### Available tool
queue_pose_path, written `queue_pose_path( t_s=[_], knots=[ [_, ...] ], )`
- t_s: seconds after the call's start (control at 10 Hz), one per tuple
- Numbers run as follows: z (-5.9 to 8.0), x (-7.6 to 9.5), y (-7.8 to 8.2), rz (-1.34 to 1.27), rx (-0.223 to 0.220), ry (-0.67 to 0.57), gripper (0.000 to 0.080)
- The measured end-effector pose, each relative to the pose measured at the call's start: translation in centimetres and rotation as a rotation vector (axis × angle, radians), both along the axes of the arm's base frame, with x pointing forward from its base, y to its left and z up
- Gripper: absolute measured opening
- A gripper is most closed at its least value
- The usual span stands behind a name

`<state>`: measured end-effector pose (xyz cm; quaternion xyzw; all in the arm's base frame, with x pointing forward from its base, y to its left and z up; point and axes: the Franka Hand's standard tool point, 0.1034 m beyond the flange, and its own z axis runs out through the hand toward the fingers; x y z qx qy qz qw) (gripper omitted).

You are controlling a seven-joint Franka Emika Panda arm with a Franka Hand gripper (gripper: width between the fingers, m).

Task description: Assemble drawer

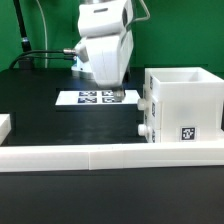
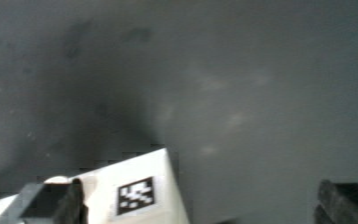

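Hand (image 1: 113,97) points straight down over the dark worktop (image 1: 40,90), its white wrist body upright above it and fingertips low, near the marker board (image 1: 97,98). In the wrist view the two dark fingertips (image 2: 48,195) stand well apart at either side of the frame with bare worktop and a white tagged corner between them; hand wide open, holding nothing. A white corner bearing a black-and-white tag (image 2: 137,194) shows just beside one fingertip in the wrist view; contact cannot be told. Marker board lies flat on the worktop, long axis running across the exterior view. Drawer housing (image 1: 184,105) stands upright at the exterior view's right, just beside the hand, open top facing up; interior not visible from this angle, contents cannot be told. Two small knobs (image 1: 144,115) project from its side toward the exterior view's left, one above the other. A square tag (image 1: 186,133) sits on the near face. Long low white border wall (image 1: 110,152) runs across the foreground, housing close behind it.
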<state>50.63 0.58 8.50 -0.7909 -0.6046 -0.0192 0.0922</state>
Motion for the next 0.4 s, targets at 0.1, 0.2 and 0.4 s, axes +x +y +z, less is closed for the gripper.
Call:
queue_pose_path(
  t_s=[0.1,0.2,0.4],
  knots=[
    [0.17,-1.18,-0.15,-0.014,-0.012,-0.009,0.0649],
    [0.07,-1.94,-0.5,-0.02,-0.016,-0.006,0.0649],
    [-0.02,-1.75,-0.5,-0.019,-0.015,-0.005,0.0649]
  ],
)
